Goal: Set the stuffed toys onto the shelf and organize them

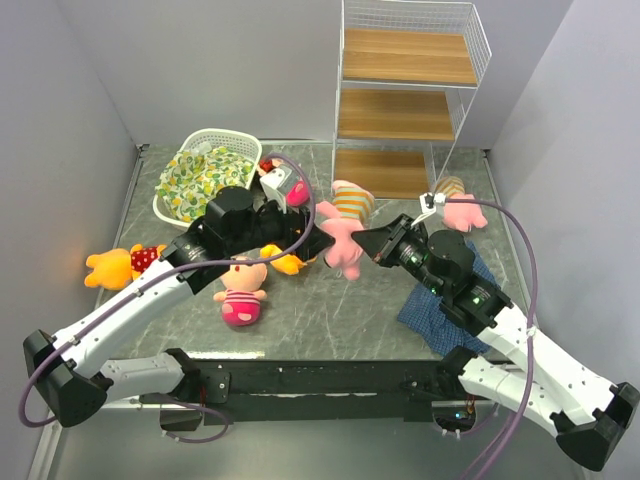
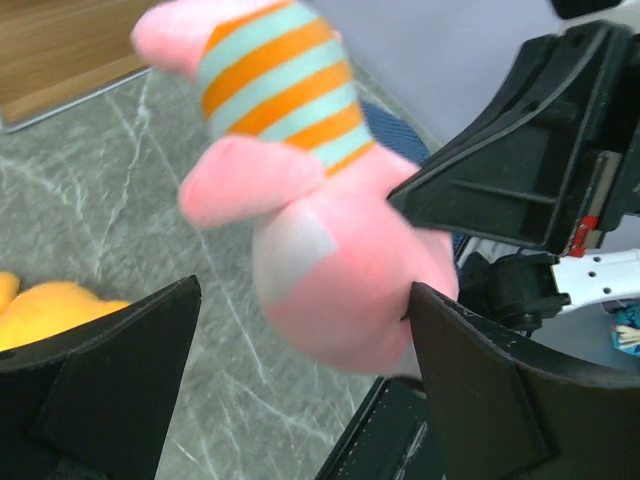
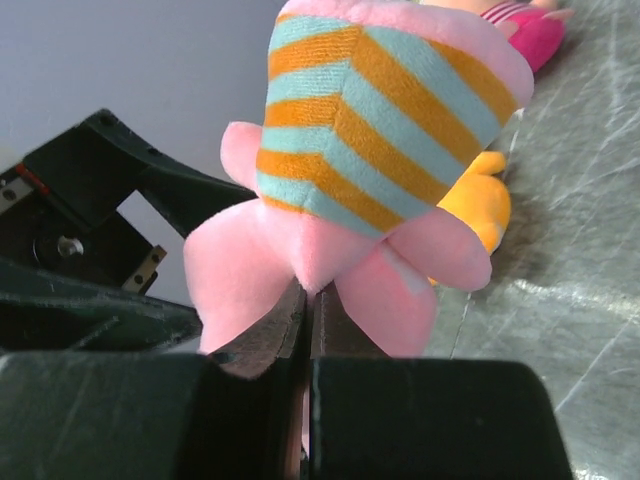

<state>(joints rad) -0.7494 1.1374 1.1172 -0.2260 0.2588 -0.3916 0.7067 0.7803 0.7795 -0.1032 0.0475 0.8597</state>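
A pink striped piglet (image 1: 345, 225) hangs in mid-air over the table's middle. My right gripper (image 1: 368, 245) is shut on a fold at the piglet's underside (image 3: 380, 130), its jaws pressed together (image 3: 310, 300). My left gripper (image 1: 322, 240) is open around the same piglet (image 2: 320, 240). Its right finger (image 2: 500, 390) touches the plush and its left finger (image 2: 110, 370) stands apart. The shelf (image 1: 405, 100) stands at the back right with bare boards. A second piglet (image 1: 457, 207) lies in front of it. A pink doll (image 1: 243, 293) and two bears (image 1: 115, 265) (image 1: 285, 262) lie on the table.
A white lattice basket (image 1: 235, 140) with a green-yellow cloth (image 1: 200, 178) sits at the back left. A blue plaid cloth (image 1: 440, 300) lies under my right arm. Another toy (image 1: 285, 188) lies behind my left wrist. Grey walls close in on both sides.
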